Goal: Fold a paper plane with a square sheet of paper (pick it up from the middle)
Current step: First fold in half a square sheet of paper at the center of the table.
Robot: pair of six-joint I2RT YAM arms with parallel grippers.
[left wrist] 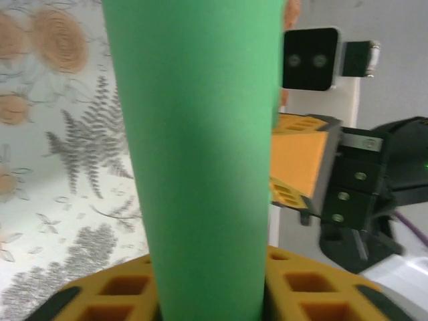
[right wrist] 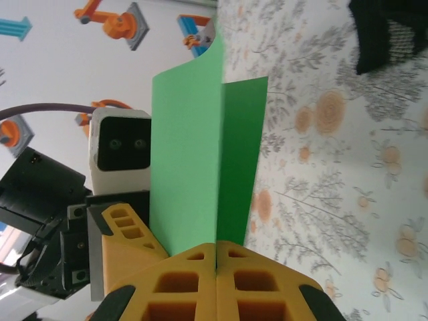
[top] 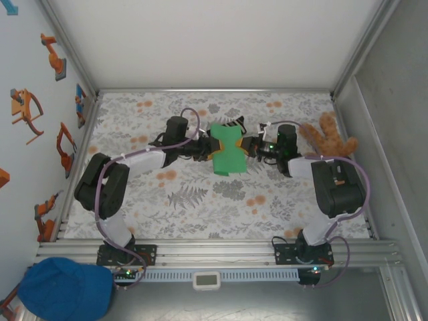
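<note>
mid-frame, the folded square sheet of paper [top: 227, 154] sits between both arms; the right gripper [right wrist: 215, 246] is clamped on it; the left gripper [top: 203, 151] is opening to let go of it.

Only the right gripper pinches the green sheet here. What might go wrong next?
Only the right gripper pinches the square sheet of paper; pulling hard may tear it. The right gripper seems to hold only a narrow margin, so the sheet might slip out. The two grippers stand close together, so folding it inward risks a collision.
</note>
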